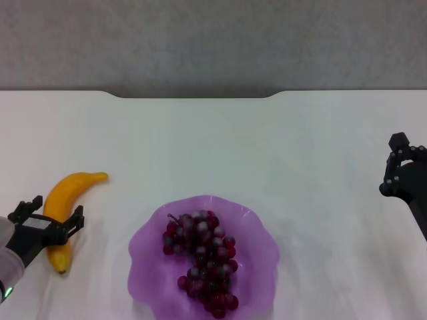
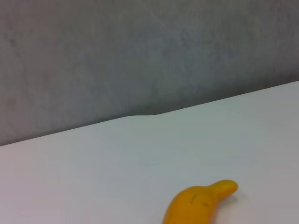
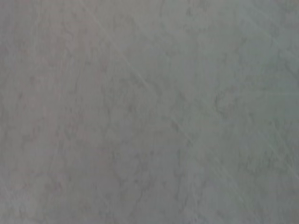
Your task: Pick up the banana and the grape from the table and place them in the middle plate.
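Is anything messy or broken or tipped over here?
Nothing looks wrong. The grape bunch lies inside the middle plate, which sits flat. The banana lies whole on the table, with the left gripper around it. The right gripper waits aside.

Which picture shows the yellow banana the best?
The head view. There the whole banana lies on the table, with the left hand straddling its middle. The left wrist view shows only the banana's tip end. The right wrist view shows no banana, just a grey surface.
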`<state>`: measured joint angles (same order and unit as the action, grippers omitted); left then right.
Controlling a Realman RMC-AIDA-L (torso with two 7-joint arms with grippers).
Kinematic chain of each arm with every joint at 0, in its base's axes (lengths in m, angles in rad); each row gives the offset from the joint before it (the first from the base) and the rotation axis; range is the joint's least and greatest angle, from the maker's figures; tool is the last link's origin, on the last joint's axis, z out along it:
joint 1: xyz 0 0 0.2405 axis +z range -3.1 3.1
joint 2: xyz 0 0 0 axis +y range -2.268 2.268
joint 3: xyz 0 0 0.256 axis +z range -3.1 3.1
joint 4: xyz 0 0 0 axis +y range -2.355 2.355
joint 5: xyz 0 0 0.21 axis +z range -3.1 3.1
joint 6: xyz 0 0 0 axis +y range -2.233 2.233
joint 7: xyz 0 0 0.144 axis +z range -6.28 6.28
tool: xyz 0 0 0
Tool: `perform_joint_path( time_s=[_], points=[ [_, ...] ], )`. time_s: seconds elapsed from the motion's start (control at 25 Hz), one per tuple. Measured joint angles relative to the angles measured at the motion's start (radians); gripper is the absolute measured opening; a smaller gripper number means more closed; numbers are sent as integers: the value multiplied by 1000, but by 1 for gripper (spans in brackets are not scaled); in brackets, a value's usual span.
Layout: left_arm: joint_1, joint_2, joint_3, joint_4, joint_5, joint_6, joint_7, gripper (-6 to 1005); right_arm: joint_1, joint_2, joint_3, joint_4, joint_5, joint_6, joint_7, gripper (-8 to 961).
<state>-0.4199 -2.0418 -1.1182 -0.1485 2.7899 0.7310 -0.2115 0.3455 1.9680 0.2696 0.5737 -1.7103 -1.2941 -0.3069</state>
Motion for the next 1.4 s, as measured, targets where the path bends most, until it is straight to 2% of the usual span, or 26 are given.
perform_joint_path(
  time_s=[0.6, 1.24, 1.4],
  points=[
    [-2, 1, 0, -6, 0, -1, 3, 886, 0, 0, 0, -2, 0, -1, 0, 11],
    [-16, 5, 2, -5, 0, -52, 4, 581, 0, 0, -1, 0, -11, -1, 0, 10],
    [-16, 5, 2, -5, 1, -52, 5, 558, 0, 0, -1, -2, -11, -1, 0, 10]
  ],
)
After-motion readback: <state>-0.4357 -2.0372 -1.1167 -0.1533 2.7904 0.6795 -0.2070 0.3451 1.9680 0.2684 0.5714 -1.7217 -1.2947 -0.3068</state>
